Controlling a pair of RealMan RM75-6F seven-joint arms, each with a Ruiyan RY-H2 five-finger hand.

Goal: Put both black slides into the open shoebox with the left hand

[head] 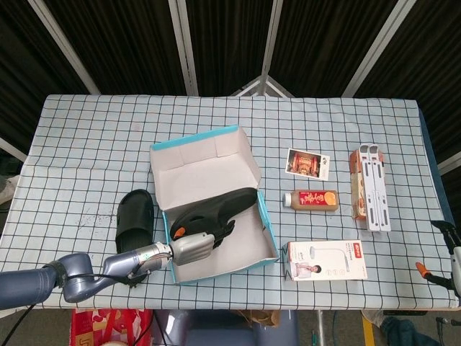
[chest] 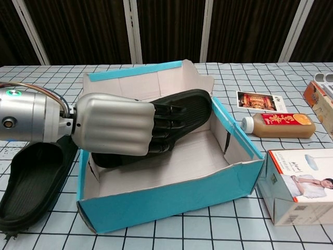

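Over the open shoebox [chest: 171, 195], one black slide [chest: 187, 112] is gripped by the left hand [chest: 117, 125], fingers wrapped around its strap, toe end by the left wall. Beside the box lies the second slide [head: 135, 218] on the table. Only the head view catches the right hand [head: 452, 263] at the far edge, too cropped to tell its state.
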